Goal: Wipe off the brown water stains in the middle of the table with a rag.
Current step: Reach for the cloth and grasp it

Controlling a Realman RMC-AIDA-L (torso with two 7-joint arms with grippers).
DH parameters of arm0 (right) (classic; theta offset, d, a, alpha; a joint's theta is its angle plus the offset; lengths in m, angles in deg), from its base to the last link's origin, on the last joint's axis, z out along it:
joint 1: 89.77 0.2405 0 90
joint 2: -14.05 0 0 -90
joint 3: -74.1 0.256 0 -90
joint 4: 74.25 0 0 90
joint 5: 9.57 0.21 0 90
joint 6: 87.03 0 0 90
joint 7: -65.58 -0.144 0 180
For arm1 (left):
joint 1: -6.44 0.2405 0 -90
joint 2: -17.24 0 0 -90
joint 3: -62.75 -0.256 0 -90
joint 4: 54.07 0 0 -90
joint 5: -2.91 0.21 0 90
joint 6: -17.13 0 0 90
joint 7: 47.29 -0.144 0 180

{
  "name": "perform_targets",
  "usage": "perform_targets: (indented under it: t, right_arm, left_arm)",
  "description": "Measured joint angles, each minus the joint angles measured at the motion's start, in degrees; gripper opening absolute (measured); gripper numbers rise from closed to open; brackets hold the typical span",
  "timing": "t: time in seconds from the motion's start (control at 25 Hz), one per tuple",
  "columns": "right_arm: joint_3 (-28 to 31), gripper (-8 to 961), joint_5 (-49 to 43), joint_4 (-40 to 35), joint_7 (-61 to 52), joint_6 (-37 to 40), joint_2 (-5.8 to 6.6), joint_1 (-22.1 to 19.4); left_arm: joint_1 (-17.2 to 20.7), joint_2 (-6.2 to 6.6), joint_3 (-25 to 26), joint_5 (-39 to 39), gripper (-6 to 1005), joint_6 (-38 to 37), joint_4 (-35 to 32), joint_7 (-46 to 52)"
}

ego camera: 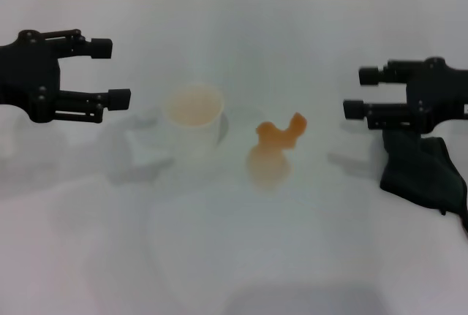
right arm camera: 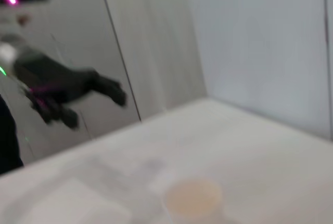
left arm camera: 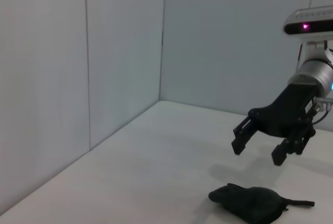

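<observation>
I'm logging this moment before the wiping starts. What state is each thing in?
rag: lying loose on the table, ungripped
right gripper: open, above the rag
left gripper: open, empty, off the table
brown water stains: unwiped
paper cup: upright

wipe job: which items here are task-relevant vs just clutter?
Relevant:
- brown water stains, mid-table
- rag, lying below the right gripper
- table
- left gripper, open, at the left side

Clutter:
- white paper cup, left of the stains
</observation>
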Motion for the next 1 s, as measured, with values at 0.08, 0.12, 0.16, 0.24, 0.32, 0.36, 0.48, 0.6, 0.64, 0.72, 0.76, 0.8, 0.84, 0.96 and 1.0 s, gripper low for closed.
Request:
perform_targets:
  t: [0.08,0.12,0.16,0.24,0.32,0.36,0.48,0.6,0.64,0.72,0.76,0.8,0.84,0.96,1.0]
  right_arm:
    - [0.4,690,-3.8,-1.6,-3.4,0.0,0.01,0.2]
    - [0.8,690,-6.1,-2.7,-5.2,0.3,0.02,0.2]
    - [1.2,690,-7.9,-3.6,-7.0,0.7,0.04,0.2]
    - [2.6,690,-11.9,-5.5,-10.1,2.1,0.07,0.4]
    - [4.3,690,-15.6,-6.8,-12.7,3.8,0.13,1.0]
    - [4.7,690,-16.5,-6.9,-13.2,4.2,0.14,1.2]
    - [5.9,690,-21.3,-7.3,-14.9,5.7,0.16,2.4]
    - [5.8,690,-24.8,-7.5,-15.8,6.9,0.11,3.3]
    - [5.7,690,-25.9,-7.5,-16.1,7.3,0.05,3.5]
    - [5.1,690,-27.9,-7.6,-16.5,7.7,-0.10,3.9]
    - [4.6,690,-28.3,-7.6,-16.5,7.5,-0.14,4.0]
    - [4.2,690,-28.5,-7.5,-16.5,7.2,-0.15,4.0]
    - [3.4,690,-28.6,-7.3,-16.4,6.6,-0.16,4.0]
    - [1.6,690,-28.8,-7.2,-16.1,4.7,-0.18,4.1]
    - [1.0,690,-28.9,-7.1,-16.0,4.1,-0.18,4.2]
  left_arm:
    - [0.2,-0.12,0.1,0.2,880,-0.1,-0.8,0.9]
    - [0.3,-0.26,0.1,0.2,880,-0.2,-1.5,1.5]
    - [0.4,-0.39,0.1,0.2,880,-0.3,-2.0,1.9]
    - [0.4,-0.43,0.1,0.2,879,-0.3,-2.1,2.2]
    - [0.2,-0.53,-0.1,0.3,879,-0.4,-2.4,3.8]
    - [0.1,-0.54,-0.2,0.3,879,-0.4,-2.4,4.1]
    - [-0.1,-0.61,-0.4,0.4,879,-0.4,-2.5,4.5]
    - [-0.3,-0.69,-0.6,0.5,879,-0.4,-2.5,4.7]
    - [-0.3,-0.70,-0.7,0.5,879,-0.4,-2.5,4.8]
    - [-0.3,-0.73,-0.7,0.5,879,-0.4,-2.5,5.0]
    - [-0.4,-0.82,-0.7,0.6,879,-0.4,-2.5,5.0]
    - [-0.5,-0.92,-0.7,0.7,879,-0.4,-2.5,5.0]
    - [-0.5,-1.10,-0.7,1.0,879,-0.5,-2.5,5.0]
    - [-0.7,-1.23,-0.7,1.5,879,-0.5,-2.5,4.9]
    - [-0.8,-1.27,-0.7,1.8,879,-0.5,-2.5,4.8]
